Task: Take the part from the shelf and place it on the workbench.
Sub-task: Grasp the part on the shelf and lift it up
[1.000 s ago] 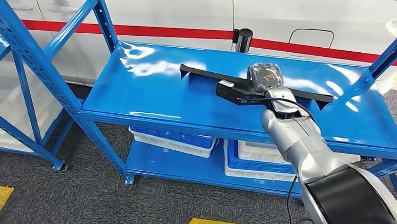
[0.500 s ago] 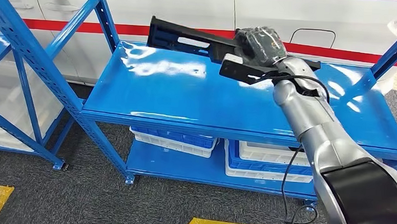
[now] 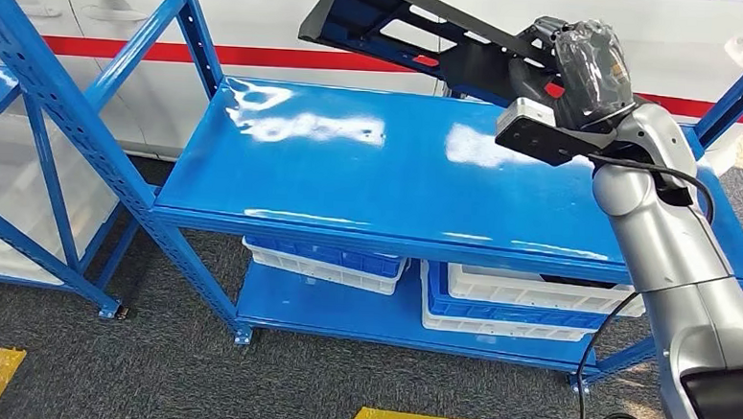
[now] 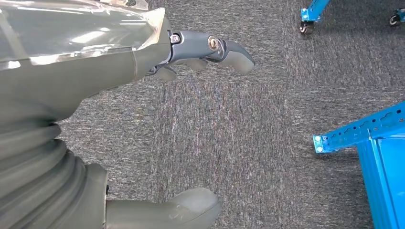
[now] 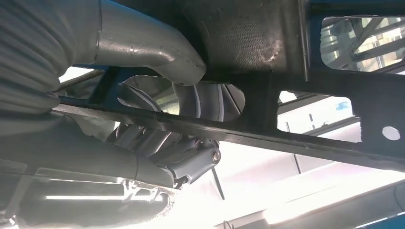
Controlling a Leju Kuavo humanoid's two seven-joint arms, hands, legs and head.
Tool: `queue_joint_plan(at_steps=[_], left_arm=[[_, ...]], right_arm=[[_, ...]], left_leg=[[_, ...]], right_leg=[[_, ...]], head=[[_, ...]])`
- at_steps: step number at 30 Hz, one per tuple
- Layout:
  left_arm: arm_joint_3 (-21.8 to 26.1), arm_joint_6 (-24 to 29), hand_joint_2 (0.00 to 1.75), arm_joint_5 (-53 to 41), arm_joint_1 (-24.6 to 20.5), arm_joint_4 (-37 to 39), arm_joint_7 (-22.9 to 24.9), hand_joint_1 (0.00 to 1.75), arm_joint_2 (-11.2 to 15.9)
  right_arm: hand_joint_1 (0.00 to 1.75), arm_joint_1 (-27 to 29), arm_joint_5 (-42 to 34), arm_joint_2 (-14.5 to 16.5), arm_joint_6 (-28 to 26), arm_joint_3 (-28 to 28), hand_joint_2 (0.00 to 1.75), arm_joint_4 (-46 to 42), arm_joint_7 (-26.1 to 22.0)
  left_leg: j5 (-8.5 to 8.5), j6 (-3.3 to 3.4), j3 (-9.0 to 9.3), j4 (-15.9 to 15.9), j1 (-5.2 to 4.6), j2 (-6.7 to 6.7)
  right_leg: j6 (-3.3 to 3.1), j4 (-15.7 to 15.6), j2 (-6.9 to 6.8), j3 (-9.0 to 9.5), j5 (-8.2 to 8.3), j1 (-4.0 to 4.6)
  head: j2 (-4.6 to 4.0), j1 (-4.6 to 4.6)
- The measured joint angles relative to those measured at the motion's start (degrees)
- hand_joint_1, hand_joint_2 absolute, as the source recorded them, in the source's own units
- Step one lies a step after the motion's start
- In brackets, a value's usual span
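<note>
Workshop: blue racking [image 3: 398, 173] (car [image 3: 310, 19] behind).

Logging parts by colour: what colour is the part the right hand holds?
Black. The part, gripped by the right hand, shows best in the head view.

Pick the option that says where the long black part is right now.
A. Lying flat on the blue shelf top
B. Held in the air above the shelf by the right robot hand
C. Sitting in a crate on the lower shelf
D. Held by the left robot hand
B: the right robot hand grips the black part, which hangs tilted above the blue shelf, touching nothing else.
</note>
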Motion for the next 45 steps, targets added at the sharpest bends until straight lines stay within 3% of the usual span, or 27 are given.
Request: queue_joint_plan(at_steps=[14,17,19,21,23,24,27,28,30,31,33,35,37,38,39,40,43,45], left_arm=[[1.0,0.4,1.75,-0.7,-0.2,0.0,10.0,0.0,-0.1],[1.0,-0.2,1.75,-1.4,-0.2,0.0,11.0,0.0,-0.1],[0.9,-0.5,1.75,-1.7,-0.3,0.0,11.3,0.0,-0.1],[0.9,-0.5,1.75,-2.2,-0.5,0.0,11.6,0.0,-0.1],[0.8,-0.5,1.75,-2.4,-0.6,0.0,11.8,0.0,-0.1],[0.7,-0.5,1.75,-2.6,-0.6,0.0,11.8,0.0,-0.1],[0.5,-0.7,1.75,-3.1,-0.8,0.0,12.0,0.0,0.0],[0.4,-0.7,1.75,-3.2,-0.9,0.0,12.1,0.0,0.1],[0.4,-0.7,1.75,-3.2,-1.1,0.0,12.3,0.0,0.2],[0.4,-0.7,1.75,-3.3,-1.1,0.0,12.3,0.0,0.2],[0.3,-0.5,1.75,-3.3,-1.0,0.0,12.4,0.0,0.2],[0.3,-0.3,1.75,-3.5,-1.1,0.0,12.4,0.0,0.2],[0.2,-0.1,1.75,-3.6,-1.3,0.0,12.5,0.0,0.2],[0.2,0.0,1.75,-3.6,-1.3,0.0,12.5,0.0,0.2],[0.1,0.0,1.75,-3.6,-1.3,0.0,12.6,0.0,0.2],[0.1,0.1,1.75,-3.7,-1.4,0.0,12.6,0.0,0.1],[0.1,0.2,1.75,-3.9,-1.6,0.0,12.8,0.0,0.3],[0.0,0.2,1.75,-4.0,-1.8,-0.1,12.8,0.0,0.5]], right_arm=[[1.75,2.7,-1.0,-1.4,-0.4,-0.1,1.75,-1.9,0.8],[1.75,4.7,-1.1,-2.3,-1.0,-0.6,1.75,-3.1,1.0],[1.75,5.6,-1.3,-2.9,-1.3,-1.1,1.75,-3.8,1.0],[1.75,6.5,-1.4,-3.5,-1.5,-1.6,1.75,-4.1,1.0],[1.75,7.7,-1.1,-4.0,-1.5,-2.0,1.75,-4.2,1.0],[1.75,8.4,-1.0,-4.1,-1.6,-2.2,1.75,-4.2,1.1],[1.75,9.6,-0.8,-4.5,-2.1,-2.9,1.75,-4.6,0.9],[1.75,9.9,-0.7,-4.7,-2.3,-3.1,1.75,-4.8,0.8],[1.75,10.8,-0.6,-4.8,-2.6,-3.6,1.75,-5.2,0.5],[1.75,11.2,-0.5,-4.8,-2.6,-3.8,1.75,-5.3,0.3],[1.75,11.5,-0.2,-4.7,-2.4,-4.1,1.75,-5.3,0.1],[1.75,11.4,0.1,-4.5,-2.0,-4.3,1.75,-5.3,0.0],[1.75,11.1,0.2,-4.5,-1.6,-4.5,1.75,-5.3,0.0],[1.75,11.0,0.2,-4.5,-1.3,-4.5,1.75,-5.2,0.0],[1.75,11.0,0.2,-4.5,-1.0,-4.5,1.75,-5.2,0.0],[1.75,10.9,0.2,-4.5,-0.9,-4.6,1.75,-5.1,0.0],[1.75,10.4,0.0,-4.6,-0.7,-5.0,1.75,-5.1,0.0],[1.75,10.1,0.0,-4.8,-0.7,-5.2,1.75,-5.0,0.0]], left_leg=[[-0.01,0.0,-0.02,0.0,0.03,-0.01],[0.38,0.96,0.79,-1.1,0.13,0.03],[1.1,1.58,1.89,-2.8,0.59,0.21],[1.36,1.7,2.25,-3.4,0.94,0.37],[1.29,1.51,2.23,-3.3,1.22,0.42],[1.19,1.26,2.21,-3.1,1.41,0.43],[0.27,-0.41,1.63,-1.4,2.09,0.34],[-0.15,-1.06,1.22,-0.5,2.17,0.27],[-0.53,-1.94,0.51,0.6,2.11,0.09],[-0.53,-2.16,0.32,0.7,2.2,0.06],[-1.42,-2.54,-0.17,1.6,2.4,0.27],[-4.77,-2.86,-1.99,6.4,2.5,0.78],[-8.78,-2.83,-5.06,14.1,2.46,1.06],[-9.73,-2.62,-6.05,16.6,2.41,1.09],[-9.67,-2.23,-6.1,17.3,2.28,1.09],[-8.66,-1.65,-5.02,15.7,2.04,1.08],[-4.77,0.74,1.26,5.0,0.76,1.28],[-4.15,1.31,2.75,2.2,0.09,1.61]], right_leg=[[0.0,0.0,-0.01,-0.01,-0.01,0.02],[0.48,-0.7,-0.05,0.46,0.22,-0.11],[0.47,1.5,-0.13,-0.55,-1.04,-0.07],[0.3,8.6,-0.17,-4.03,-3.94,-0.32],[0.87,14.5,-0.19,-7.05,-5.56,-0.87],[1.53,14.5,-0.22,-7.18,-5.16,-1.25],[4.08,4.7,-0.3,-2.27,-1.05,-2.45],[4.15,2.2,-0.13,-0.99,-0.24,-2.59],[3.16,1.6,0.28,-0.62,-0.15,-2.35],[2.53,1.8,0.33,-0.93,-0.13,-2.39],[1.87,2.2,0.31,-1.26,0.0,-2.42],[1.3,2.2,0.27,-1.44,0.21,-2.34],[0.95,2.2,0.18,-1.65,0.37,-1.91],[0.78,2.2,0.14,-1.79,0.47,-1.62],[0.58,2.2,0.11,-1.93,0.59,-1.3],[0.39,2.2,0.11,-2.05,0.72,-0.97],[-0.03,2.1,0.06,-2.21,1.06,-0.35],[0.08,2.1,-0.15,-2.3,1.31,-0.31]], head=[[0.0,0.0],[0.0,-0.03],[0.0,0.13],[0.0,0.24],[0.0,0.23],[0.0,0.22],[0.0,0.34],[0.0,0.33],[0.0,0.31],[0.0,0.2],[0.0,0.17],[0.0,0.07],[0.0,0.05],[0.0,0.06],[0.0,0.07],[0.0,0.07],[0.0,0.14],[0.0,0.14]])
